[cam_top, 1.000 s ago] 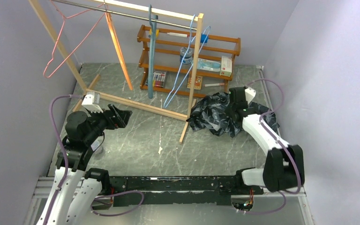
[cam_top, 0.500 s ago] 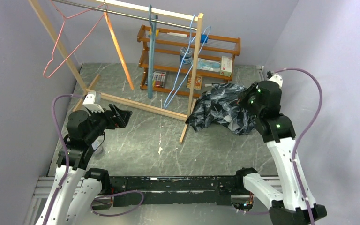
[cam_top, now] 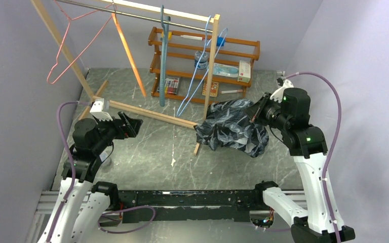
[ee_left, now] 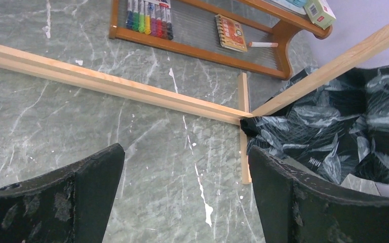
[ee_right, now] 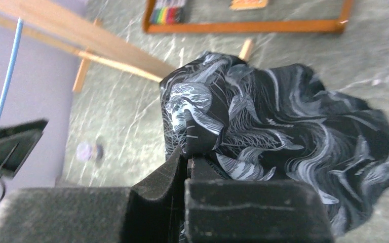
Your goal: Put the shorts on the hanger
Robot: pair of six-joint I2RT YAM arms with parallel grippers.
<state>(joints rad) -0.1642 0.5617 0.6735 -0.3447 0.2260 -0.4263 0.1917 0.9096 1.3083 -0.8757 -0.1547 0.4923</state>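
The grey marbled table fills the scene, and a wooden clothes rack stands across its far left part, its foot bar running from the left toward the middle. Behind the rack, against the far wall, is an orange wooden shelf holding pens and small boxes. The shorts are on the right side of the table, a crumpled dark bundle with pale streaks, bunched up high and spreading left until they reach the rack's right post; none of the views shows whether the lower folds touch the table. The right gripper is raised at the right edge of the bundle, its fingers pressed together on a fold of the cloth. The left gripper hovers over the near left of the table with its fingers spread wide and nothing between them. The hanger, thin light-blue wire, hangs from the right end of the rack's rail, left of and beyond the shorts and apart from them. A teal hanger hangs further left, and a pink hanger hangs at the far left end.
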